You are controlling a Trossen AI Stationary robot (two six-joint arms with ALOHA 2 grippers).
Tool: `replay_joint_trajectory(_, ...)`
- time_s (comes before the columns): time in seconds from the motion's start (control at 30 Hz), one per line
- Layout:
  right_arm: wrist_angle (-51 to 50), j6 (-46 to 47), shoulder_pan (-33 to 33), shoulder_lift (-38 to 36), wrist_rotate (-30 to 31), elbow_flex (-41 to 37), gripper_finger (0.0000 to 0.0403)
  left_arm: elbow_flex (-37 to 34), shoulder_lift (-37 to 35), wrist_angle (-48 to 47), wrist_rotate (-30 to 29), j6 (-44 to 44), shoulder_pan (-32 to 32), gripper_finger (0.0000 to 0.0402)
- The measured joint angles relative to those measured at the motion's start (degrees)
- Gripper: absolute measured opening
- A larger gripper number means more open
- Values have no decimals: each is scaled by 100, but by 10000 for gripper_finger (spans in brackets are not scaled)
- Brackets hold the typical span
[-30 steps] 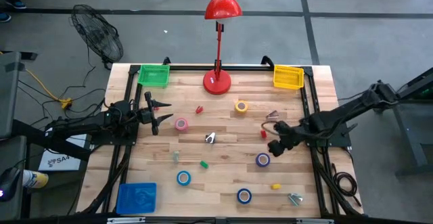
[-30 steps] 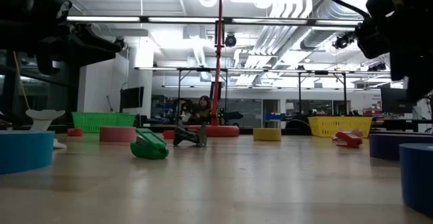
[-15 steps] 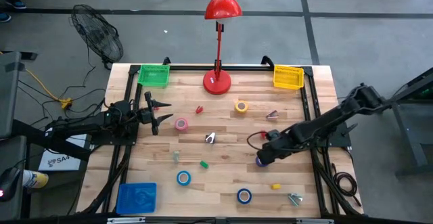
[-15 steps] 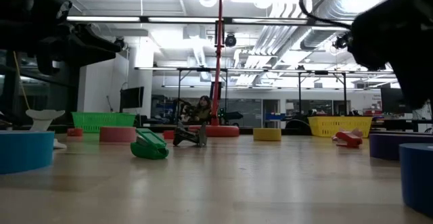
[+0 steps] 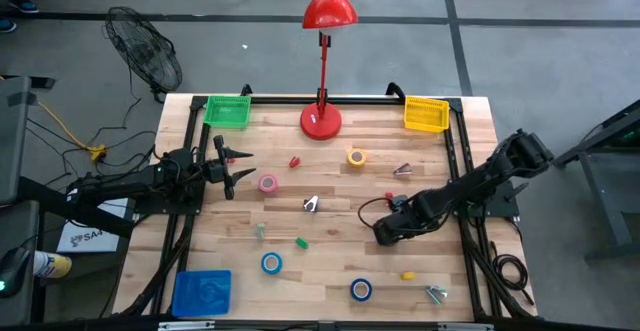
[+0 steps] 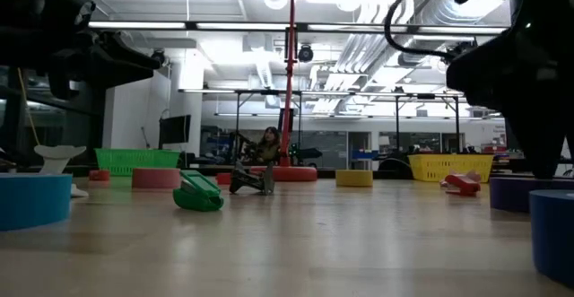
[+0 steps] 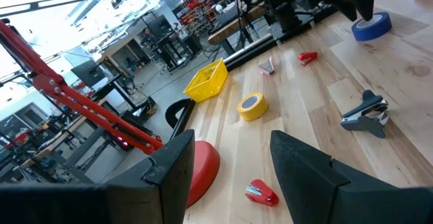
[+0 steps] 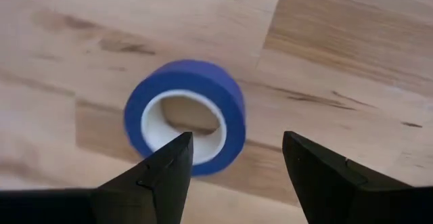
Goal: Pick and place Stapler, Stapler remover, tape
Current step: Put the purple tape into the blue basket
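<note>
**Right claw spread over a blue tape roll**

Lower right of centre in the high view: right gripper (image 5: 385, 233) low over the wooden table (image 5: 330, 261), hiding the roll beneath it. In the right wrist view, fingers (image 8: 152, 180) spread wide, a blue tape roll (image 8: 186, 116) lying flat on the wood just beyond them, pale core hole facing up, hole axis upright, nothing gripped. Elsewhere in the high view: yellow roll (image 5: 357, 157) upper centre, pink roll (image 5: 268, 183) left of centre, two more blue rolls (image 5: 271, 263) (image 5: 361, 290) along the lower part, all flat with holes up. Left gripper (image 5: 232, 167) parked at the left edge beside the pink roll, fingers apart and empty in the left wrist view. Green basket (image 5: 228, 111) upper left, yellow basket (image 5: 426, 114) upper right, red lamp (image 5: 322, 119) between them.
</note>
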Motion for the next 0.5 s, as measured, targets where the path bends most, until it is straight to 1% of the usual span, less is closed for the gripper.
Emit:
replay_joint_trajectory(0.17, -5, 96, -58, 179, 4, 0, 220, 0, 0, 0, 0, -1, 1, 190)
replay_joint_trajectory(0.33, -84, 260, -49, 185, 74, 0, 217, 0, 0, 0, 0, -2, 1, 190)
replay_joint_trajectory(0.5, -147, 278, -49, 185, 74, 0, 187, 0, 0, 0, 0, -1, 0, 190)
